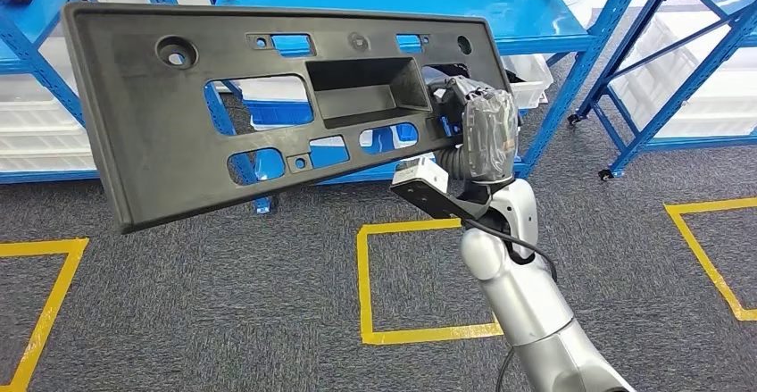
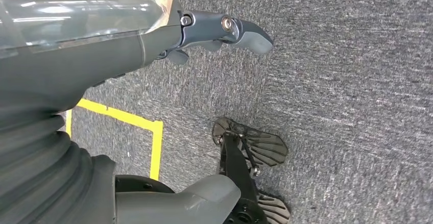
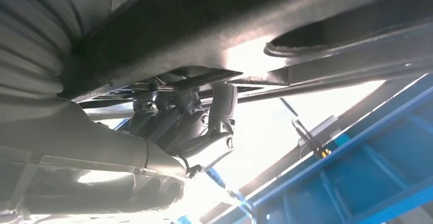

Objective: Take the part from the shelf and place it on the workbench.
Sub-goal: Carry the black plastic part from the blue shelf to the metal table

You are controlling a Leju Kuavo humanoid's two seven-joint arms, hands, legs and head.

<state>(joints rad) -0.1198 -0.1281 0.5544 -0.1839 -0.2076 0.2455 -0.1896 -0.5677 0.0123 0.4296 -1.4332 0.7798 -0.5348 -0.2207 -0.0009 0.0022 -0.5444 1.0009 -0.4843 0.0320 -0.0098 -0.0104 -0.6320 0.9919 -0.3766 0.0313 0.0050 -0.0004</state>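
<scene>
A large black plastic panel (image 1: 170, 115) with several cut-outs and a rectangular recess hangs in the air in front of the blue shelf (image 1: 500, 8), tilted down to the left. My right hand (image 1: 478, 124) grips its right end, and the fingers (image 3: 194, 127) curl around the panel's edge (image 3: 286, 35) in the right wrist view. My left hand (image 2: 219, 32) hangs over the carpet with its fingers held straight out and nothing in it.
Blue shelving (image 1: 661, 62) runs along the back and right, with white bins (image 1: 36, 133) on the low levels. Yellow tape squares (image 1: 420, 276) mark the grey carpet (image 1: 223, 303) below the panel. One yellow line (image 2: 122, 117) lies under my left hand.
</scene>
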